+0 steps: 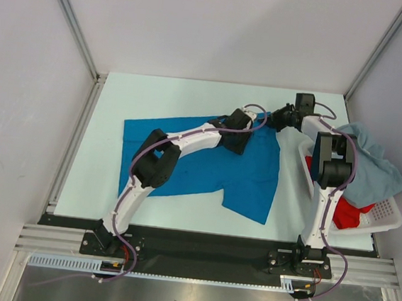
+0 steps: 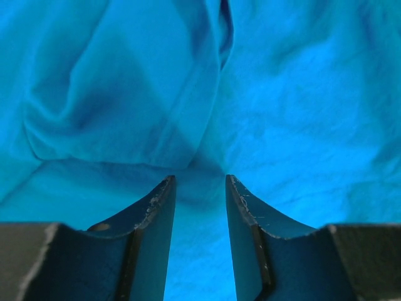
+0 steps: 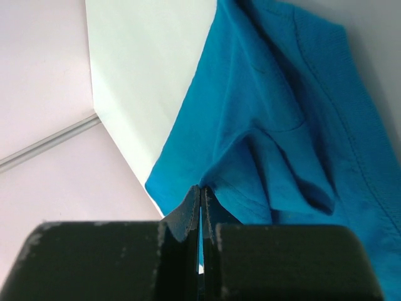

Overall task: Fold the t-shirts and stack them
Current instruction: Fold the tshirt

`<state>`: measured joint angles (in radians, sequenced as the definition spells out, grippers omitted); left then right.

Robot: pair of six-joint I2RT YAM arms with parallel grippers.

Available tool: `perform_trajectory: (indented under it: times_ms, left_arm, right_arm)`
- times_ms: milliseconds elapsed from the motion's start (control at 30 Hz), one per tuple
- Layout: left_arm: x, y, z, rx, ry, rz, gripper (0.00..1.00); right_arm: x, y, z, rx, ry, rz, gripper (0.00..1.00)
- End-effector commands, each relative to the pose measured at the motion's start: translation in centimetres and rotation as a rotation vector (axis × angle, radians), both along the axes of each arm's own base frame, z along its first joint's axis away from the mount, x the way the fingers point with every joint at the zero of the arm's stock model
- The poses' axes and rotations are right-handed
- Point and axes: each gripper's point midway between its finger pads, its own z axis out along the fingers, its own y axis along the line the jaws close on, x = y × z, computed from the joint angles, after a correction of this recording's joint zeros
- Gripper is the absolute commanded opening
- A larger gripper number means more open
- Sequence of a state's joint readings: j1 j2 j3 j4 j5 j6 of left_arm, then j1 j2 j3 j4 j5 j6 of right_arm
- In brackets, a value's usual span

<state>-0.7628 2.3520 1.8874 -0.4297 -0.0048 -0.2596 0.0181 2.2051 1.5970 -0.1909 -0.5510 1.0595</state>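
Item one, bright blue t-shirt [image 1: 206, 167]: spread mostly flat on the table [image 1: 163, 97] and lying under both sets of jaws. It is rumpled into soft ridges ahead of the left gripper [image 2: 199, 183] and gathered into a loose pleat just past the tips of the right gripper [image 3: 200, 190]. Left jaws: standing apart over the cloth, tips down at or near its surface, with only flat fabric showing in the gap; I cannot tell whether they touch it. Right jaws: together, pinched on an edge of the same shirt, with a thin sliver of blue between them and bare table beyond the tips to their left. Item two, pale grey-blue t-shirt [image 1: 370, 165]: heaped over the white basket [image 1: 386, 219], well off to the outer side of the right jaws, untouched. Item three, red t-shirt [image 1: 348, 214]: bunched in that basket beneath the grey-blue one, partly hidden. Handling, as I judge it: light, limp, thin knit with no stiffness. It will sag and drag wherever it is not held, and a single layer may slip from a shallow pinch. The best holds are the stitched hems and shoulder seams, where the cloth is doubled. I would take the edge under the left jaws level with the one the right gripper holds, so the fold lifts evenly. Fold not yet made; nothing stacked.
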Motion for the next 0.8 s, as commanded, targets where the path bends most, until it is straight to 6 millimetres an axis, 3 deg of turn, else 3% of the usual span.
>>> perform_trajectory:
  times_ms: [0, 533, 633, 767]
  left_arm:
    - [1.8, -0.6, 1.7, 0.004, -0.075, 0.014, 0.43]
    - [3.5, -0.4, 1.0, 0.065, -0.109, 0.047, 0.36]
    - [3.8, -0.3, 1.1, 0.075, -0.118, 0.047, 0.32]
    - [4.0, -0.3, 1.5, 0.079, -0.127, 0.041, 0.12]
  right_arm:
    - [0.1, -0.5, 1.3, -0.008, -0.041, 0.015, 0.0]
    - [-0.1, -0.3, 1.4, -0.014, -0.056, 0.042, 0.0]
    - [-0.4, -0.3, 1.1, -0.019, -0.047, 0.048, 0.0]
    - [-0.7, -0.5, 1.1, -0.039, -0.044, 0.059, 0.0]
